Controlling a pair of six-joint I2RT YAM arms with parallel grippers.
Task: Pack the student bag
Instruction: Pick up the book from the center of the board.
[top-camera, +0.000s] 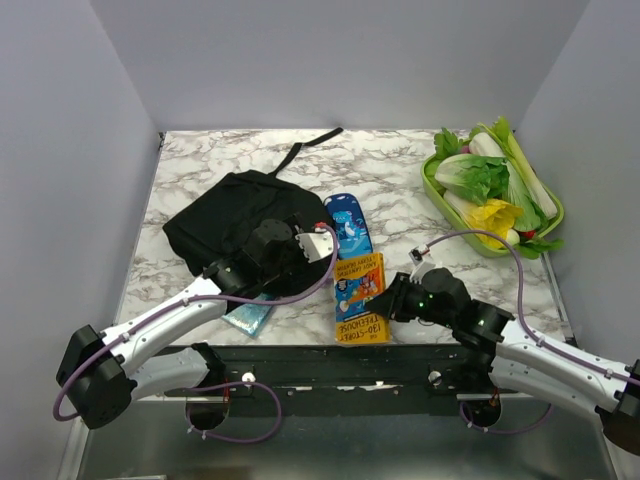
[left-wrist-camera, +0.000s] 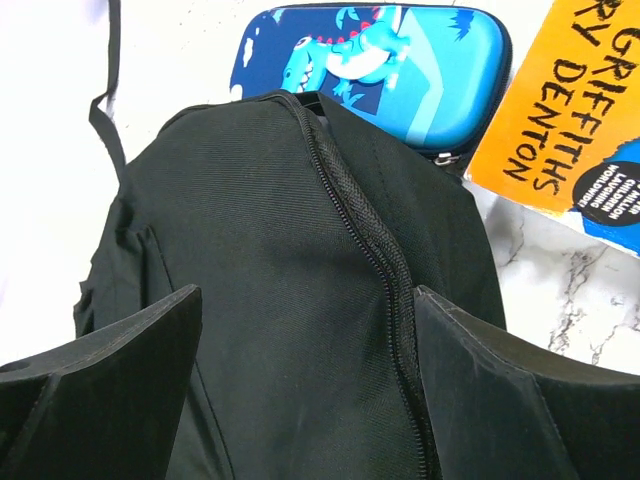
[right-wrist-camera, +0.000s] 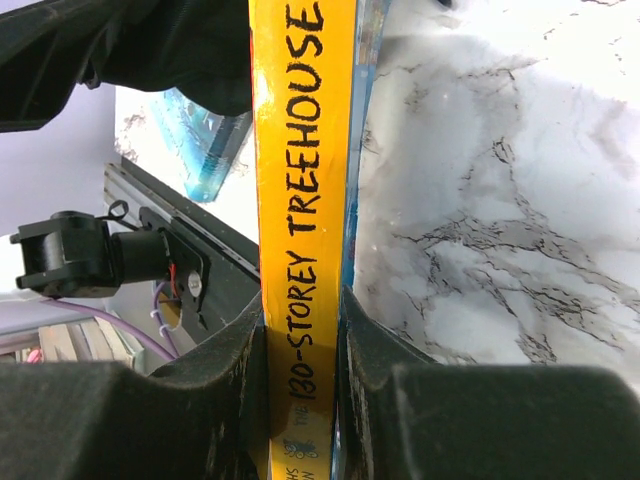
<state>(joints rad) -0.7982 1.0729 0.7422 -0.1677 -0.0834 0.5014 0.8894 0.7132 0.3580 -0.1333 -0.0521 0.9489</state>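
The black student bag (top-camera: 225, 215) lies on the left half of the marble table, its strap trailing to the back. My left gripper (top-camera: 303, 240) is open above the bag's right edge; in the left wrist view the bag's fabric and zipper (left-wrist-camera: 375, 250) lie between the spread fingers (left-wrist-camera: 120, 370). The orange book (top-camera: 360, 295) lies at the front centre. My right gripper (top-camera: 392, 298) is shut on its right side; the right wrist view shows the yellow spine (right-wrist-camera: 300, 180) clamped between both fingers (right-wrist-camera: 385, 350). A blue pencil case (top-camera: 347, 220) lies between bag and book.
A teal book (top-camera: 248, 317) lies at the front edge under my left arm. A green tray (top-camera: 436, 186) of vegetables stands at the back right. The pencil case (left-wrist-camera: 375, 60) and orange book (left-wrist-camera: 570, 110) sit just beyond the bag in the left wrist view.
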